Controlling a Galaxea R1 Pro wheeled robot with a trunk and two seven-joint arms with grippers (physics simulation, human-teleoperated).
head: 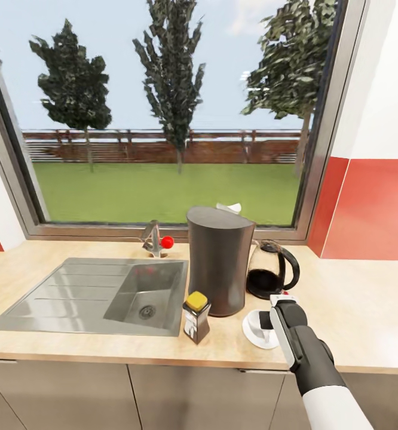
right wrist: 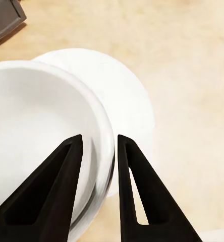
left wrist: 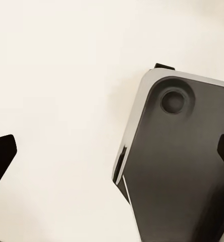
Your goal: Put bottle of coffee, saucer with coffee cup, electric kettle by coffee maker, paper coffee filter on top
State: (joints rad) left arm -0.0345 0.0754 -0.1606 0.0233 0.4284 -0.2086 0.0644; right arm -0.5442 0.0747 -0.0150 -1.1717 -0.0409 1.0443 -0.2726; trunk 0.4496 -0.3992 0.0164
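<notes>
Fingers of my right gripper (right wrist: 98, 166) are pinching the rim of the coffee cup (right wrist: 36, 131), one finger inside the wall, one outside, nearly pressed together on it. The cup is sitting over the saucer (right wrist: 127, 101), whose white edge is showing beyond the cup's side. In the head view the saucer (head: 251, 328) is lying on the bench (head: 354, 310) near its front edge, just beside the base of the coffee maker (head: 218, 263), and my right arm is reaching down onto it, covering most of the cup.

The coffee maker is standing upright between the sink (head: 103, 295) and the electric kettle (head: 272, 270), which is standing just beside it toward the window wall. A white paper coffee filter (head: 230, 207) is showing at the back of the coffee maker's slanted top. The bottle of coffee (head: 196, 317) is standing upright at the front of the coffee maker, at the sink's near corner.

My left gripper's (left wrist: 112, 151) fingers (left wrist: 1, 156) are standing spread wide, dark tips at opposite edges of the left wrist view, holding nothing, with a grey robot part (left wrist: 177, 161) and a pale surface beyond them.
</notes>
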